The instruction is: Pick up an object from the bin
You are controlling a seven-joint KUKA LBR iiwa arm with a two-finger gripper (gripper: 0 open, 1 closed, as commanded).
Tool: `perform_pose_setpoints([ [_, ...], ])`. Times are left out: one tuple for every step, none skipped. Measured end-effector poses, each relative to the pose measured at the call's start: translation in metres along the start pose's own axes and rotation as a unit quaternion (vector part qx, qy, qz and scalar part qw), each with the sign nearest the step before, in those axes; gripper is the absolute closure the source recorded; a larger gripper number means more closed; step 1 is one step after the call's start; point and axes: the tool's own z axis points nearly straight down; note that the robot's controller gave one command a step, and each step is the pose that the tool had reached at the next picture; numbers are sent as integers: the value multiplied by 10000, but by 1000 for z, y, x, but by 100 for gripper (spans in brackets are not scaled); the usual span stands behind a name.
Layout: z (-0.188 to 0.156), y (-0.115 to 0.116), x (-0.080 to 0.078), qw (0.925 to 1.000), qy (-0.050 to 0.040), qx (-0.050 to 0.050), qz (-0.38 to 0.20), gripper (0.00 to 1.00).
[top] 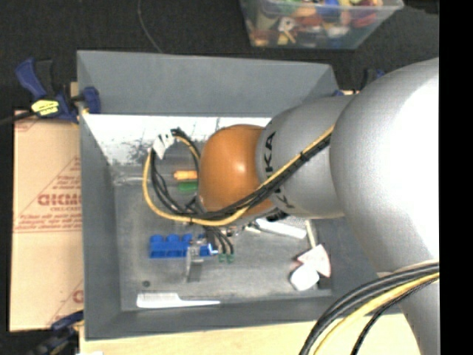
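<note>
The claw [201,256] is seen low beside a blue brick [168,245] in the bin [222,87]; whether it is spread cannot be told.

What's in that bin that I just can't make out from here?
Camera view:
1. Gripper by the blue block: too small and cluttered to tell whether they touch.
2. Orange stick and green piece: their right ends vanish under the orange cover.
3. White strip right of the gripper: partly under the arm.
</note>
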Motion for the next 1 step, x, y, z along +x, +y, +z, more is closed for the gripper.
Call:
perform_pose_setpoints([
  [30, -5, -14, 9967, -65, -18, 814, 0],
])
